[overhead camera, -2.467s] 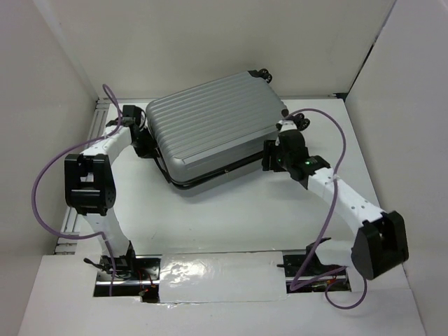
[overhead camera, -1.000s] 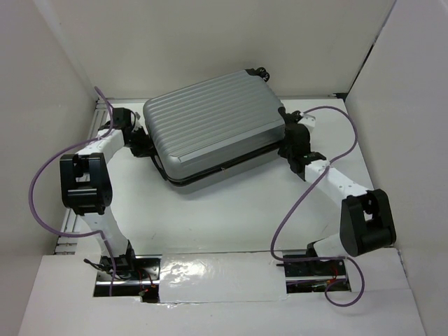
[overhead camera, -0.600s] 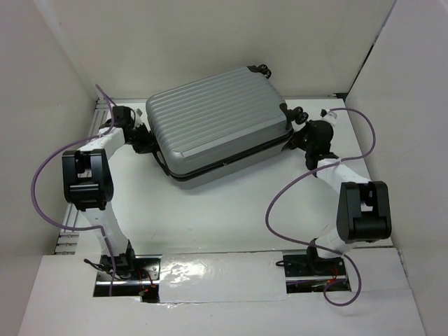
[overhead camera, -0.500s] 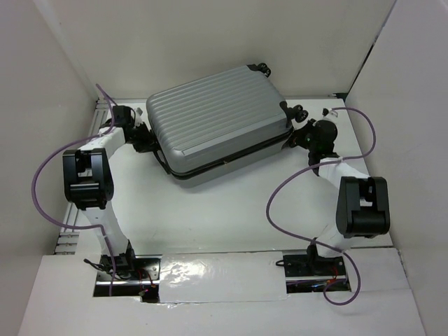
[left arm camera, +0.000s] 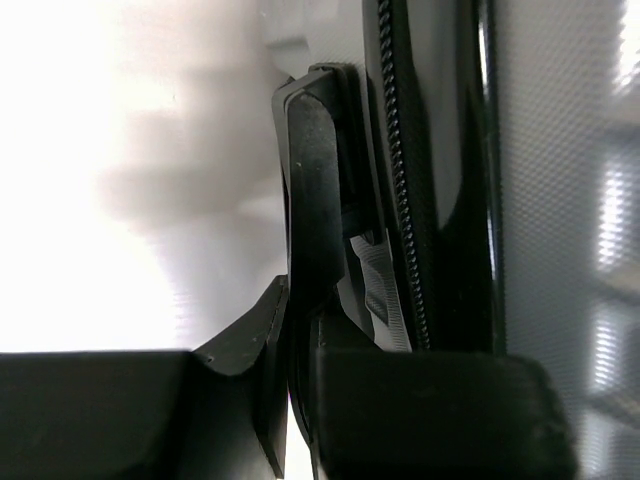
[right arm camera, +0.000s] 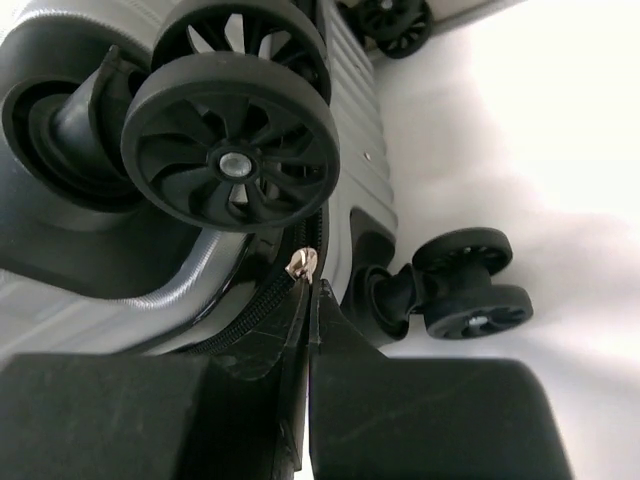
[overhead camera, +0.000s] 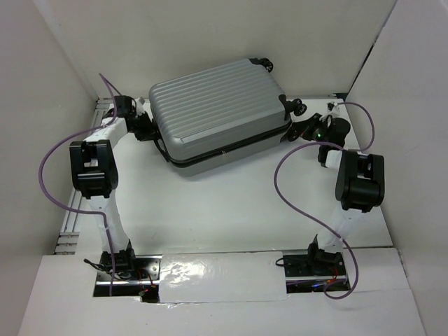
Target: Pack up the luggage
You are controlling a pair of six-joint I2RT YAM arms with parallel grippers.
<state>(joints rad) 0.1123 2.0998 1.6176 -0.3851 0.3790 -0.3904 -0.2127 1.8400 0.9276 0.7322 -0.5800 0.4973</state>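
The luggage, a ribbed silver-grey hard-shell suitcase, lies flat and closed at the back of the white table. At its left end my left gripper is shut on its black handle, which stands between the jaws beside the zipper teeth. My right gripper is at the wheel end. In the right wrist view its jaws are pinched on the small metal zipper pull, just under a black wheel. Another wheel pair sits to the right.
White enclosure walls stand close on the left, back and right. An aluminium rail runs along the table's left edge. Purple cables loop off both arms. Bare white table lies between the suitcase and the arm bases.
My right gripper has travelled back and rightward along the zipper seam to the wheel corner, closing tighter. The suitcase has shifted slightly back. My left gripper keeps its hold.
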